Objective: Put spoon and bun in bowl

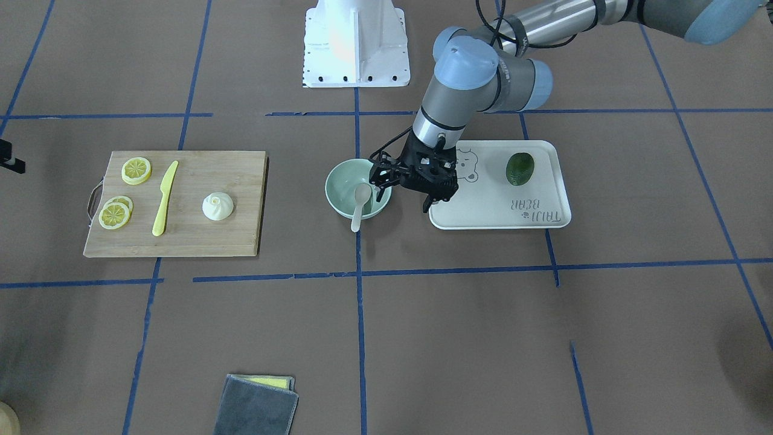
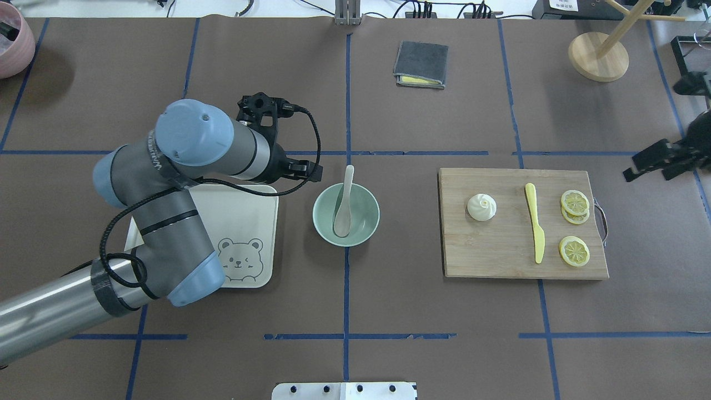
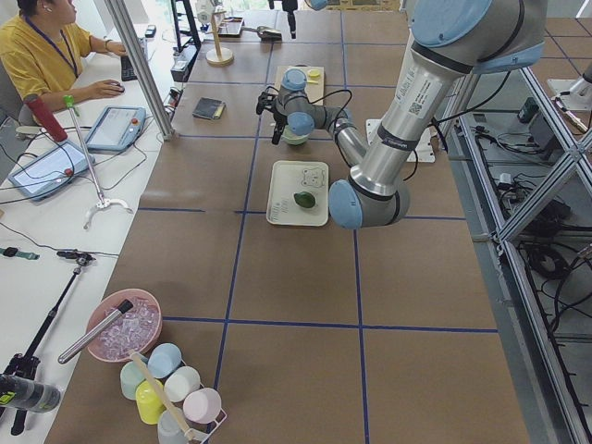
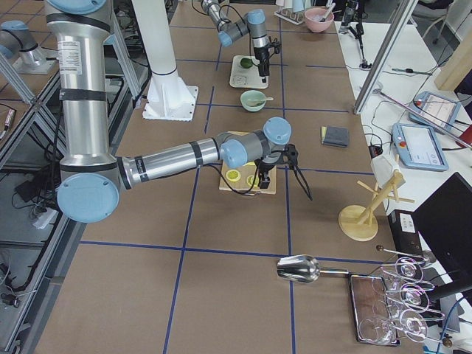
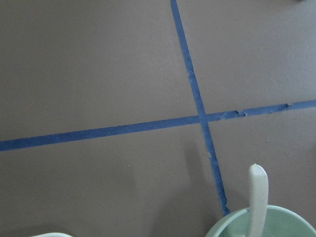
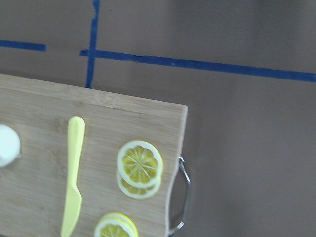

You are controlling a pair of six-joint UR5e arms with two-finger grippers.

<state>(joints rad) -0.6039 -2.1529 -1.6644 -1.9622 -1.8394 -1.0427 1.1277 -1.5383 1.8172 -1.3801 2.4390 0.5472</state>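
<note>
The cream spoon lies in the mint-green bowl, scoop down and handle over the rim; both also show in the overhead view, the spoon inside the bowl. My left gripper is open and empty, just beside the bowl between it and the tray. The white pleated bun sits on the wooden cutting board, far from the bowl. My right gripper hangs beyond the board's handle end, empty, its two prongs apart.
A yellow plastic knife and lemon slices lie on the board beside the bun. A white bear tray holds a green avocado. A folded grey cloth lies at the table's far side.
</note>
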